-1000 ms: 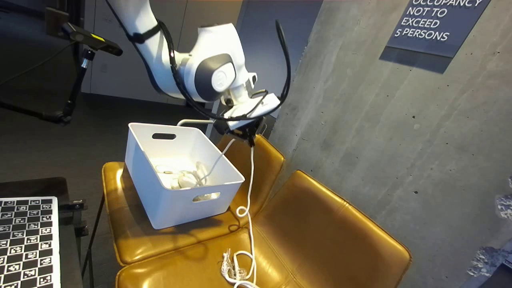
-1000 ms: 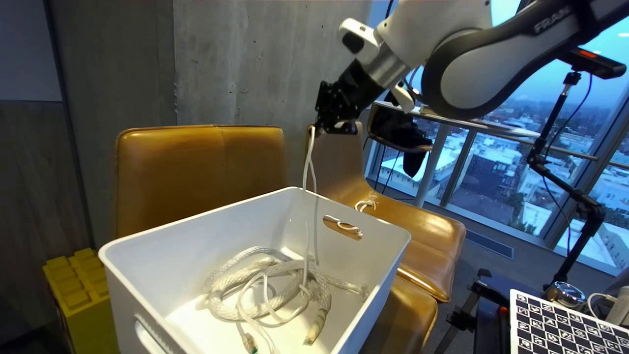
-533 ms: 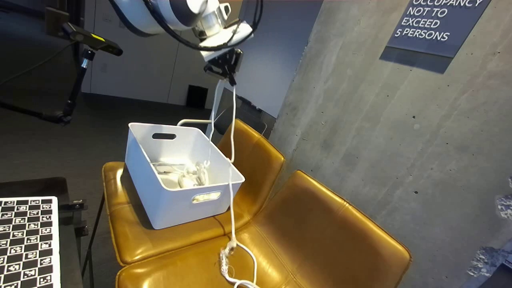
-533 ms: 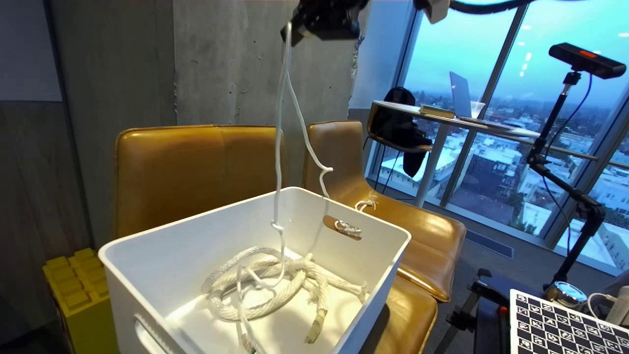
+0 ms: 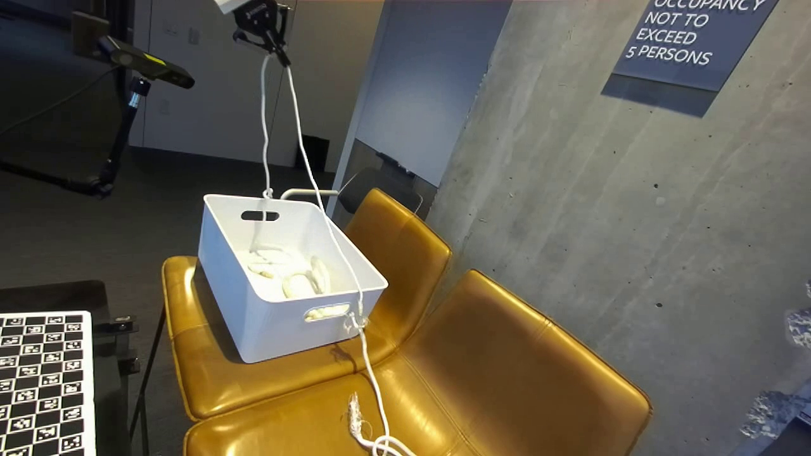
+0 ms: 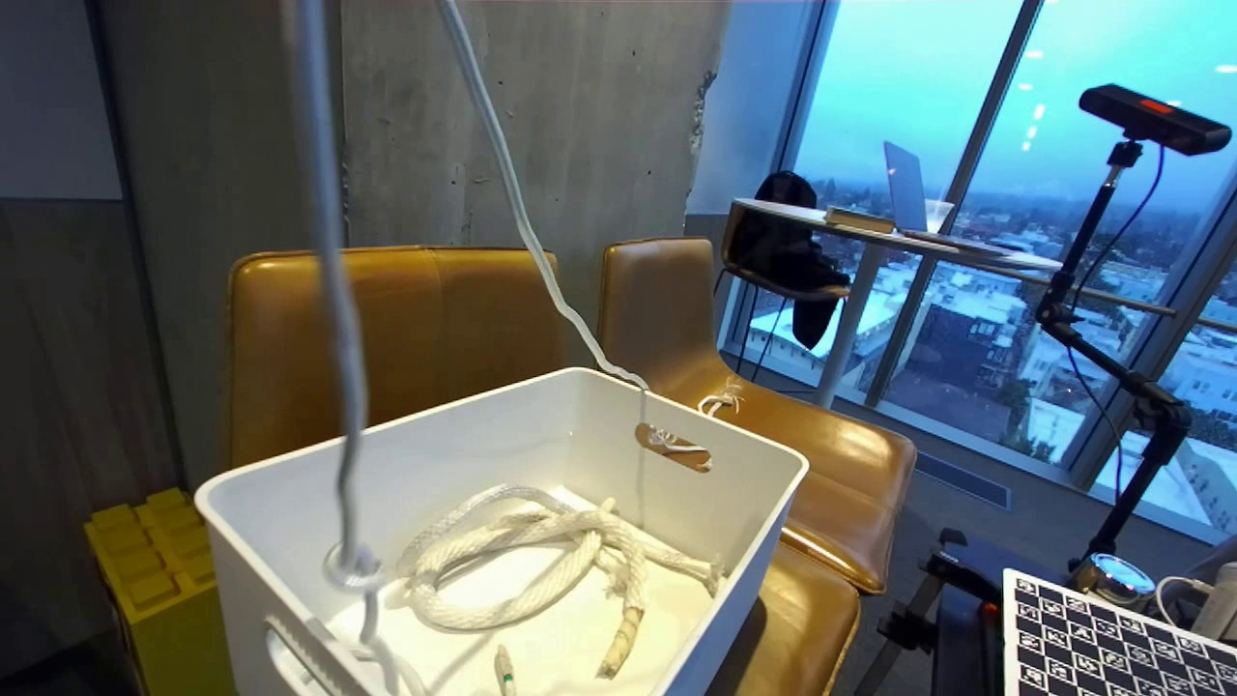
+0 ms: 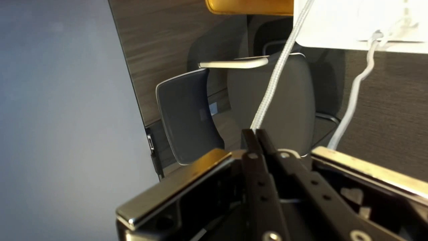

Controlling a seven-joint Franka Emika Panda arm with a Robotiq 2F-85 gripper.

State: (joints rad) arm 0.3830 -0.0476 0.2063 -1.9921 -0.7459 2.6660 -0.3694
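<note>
My gripper (image 5: 283, 60) is high above the white box, near the top edge in an exterior view, and shut on a thin white rope. In the wrist view the rope (image 7: 276, 75) runs from between the fingertips. Two strands hang down. One strand (image 6: 333, 290), with a knot (image 6: 353, 568) low on it, drops into the white box (image 6: 744, 503). The other strand (image 5: 313, 180) slants over the box rim to a frayed knot (image 5: 359, 323) outside the wall, then to the chair seat. A thicker coiled rope (image 6: 635, 580) lies inside.
Tan chairs (image 5: 526, 354) stand against the concrete wall (image 5: 633, 221); the box sits on one seat. Elsewhere are a checkered board (image 5: 44, 380), a camera on a stand (image 6: 1150, 116), a yellow block (image 6: 155, 561) and a dark chair (image 7: 294, 100).
My gripper has risen and swung left with the rope, leaving one exterior view. Both strands have been drawn upward, and a frayed knot has moved from the chair seat up beside the box.
</note>
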